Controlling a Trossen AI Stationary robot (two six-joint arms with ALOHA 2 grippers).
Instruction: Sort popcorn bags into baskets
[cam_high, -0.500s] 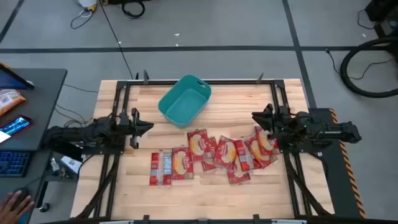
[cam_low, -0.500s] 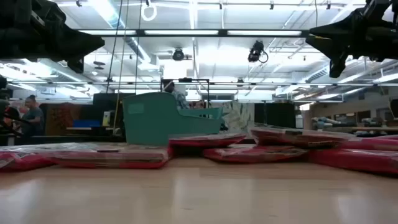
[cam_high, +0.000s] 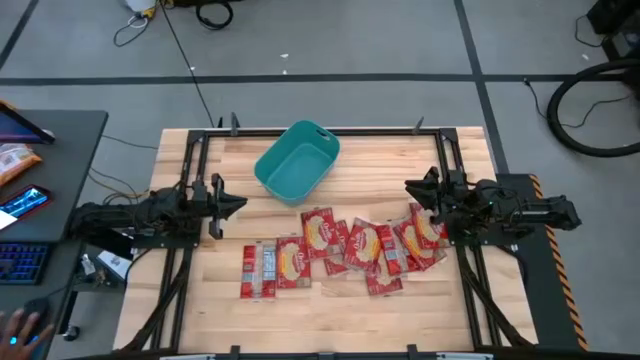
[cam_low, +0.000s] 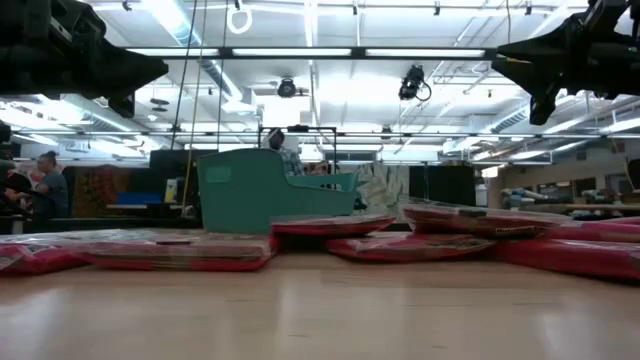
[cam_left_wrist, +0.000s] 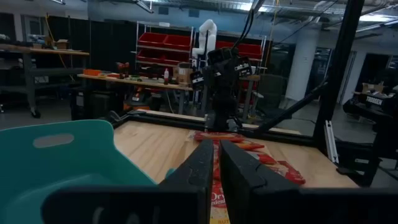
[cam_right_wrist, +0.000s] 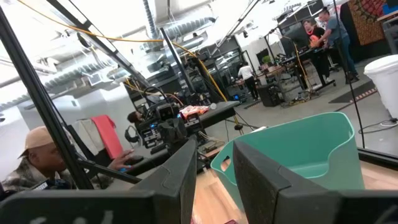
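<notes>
Popcorn bags (cam_high: 335, 250) lie scattered across the wooden tabletop (cam_high: 450, 300), with the teal basket (cam_high: 297, 162) standing empty behind them.

The red packets overlap in a loose row along the near half of the tabletop, running from a flat pair at the left end to a heap beside the right arm; seen level from the tabletop they lie flat (cam_low: 410, 240) in front of the basket (cam_low: 250, 190). The left tool (cam_high: 232, 203) hangs above bare wood at the left side, near the basket, fingers (cam_left_wrist: 202, 168) drawn almost together and holding nothing. The right tool (cam_high: 412, 188) hangs over the right end of the row, its fingers (cam_right_wrist: 183, 168) a narrow gap apart and likewise empty. A person's hand (cam_high: 25, 328) shows at a desk beside the rig.
</notes>
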